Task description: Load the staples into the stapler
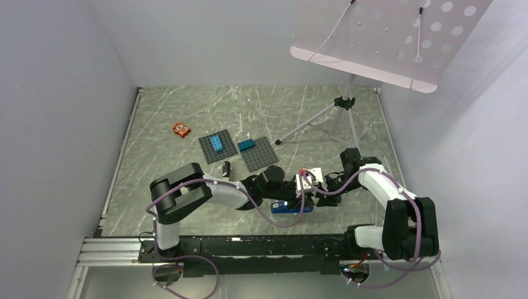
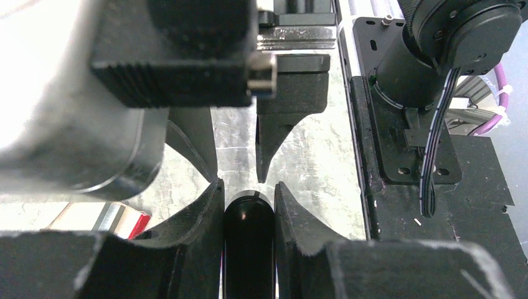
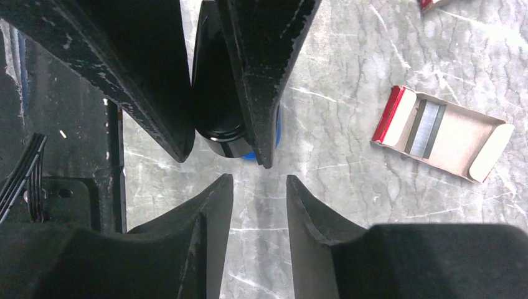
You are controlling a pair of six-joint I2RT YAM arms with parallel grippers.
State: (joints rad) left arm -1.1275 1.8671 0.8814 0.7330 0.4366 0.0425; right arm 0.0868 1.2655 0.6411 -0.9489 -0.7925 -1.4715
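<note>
The stapler (image 1: pixel 288 208) has a blue base and a glossy black top. My left gripper (image 2: pixel 249 187) is shut on the black top (image 2: pixel 249 240); the right wrist view shows its fingers (image 3: pixel 155 81) clamping it (image 3: pixel 215 93), with blue showing beneath. My right gripper (image 3: pixel 258 184) is open and empty, facing the left one tip to tip, a short gap from the stapler's end. The staples (image 3: pixel 429 128) are a grey strip in an open cardboard tray with a red end (image 3: pixel 457 143), flat on the table beside the grippers. The box is white in the top view (image 1: pixel 309 177).
Two grey baseplates with blue bricks (image 1: pixel 218 147) (image 1: pixel 258 152) lie behind the arms. A small black object (image 1: pixel 226 168) lies between them. An orange-red tile (image 1: pixel 181 129) is at far left. A tripod stand (image 1: pixel 345 103) carries a perforated board at back right. The black base rail (image 2: pixel 436 205) runs close by.
</note>
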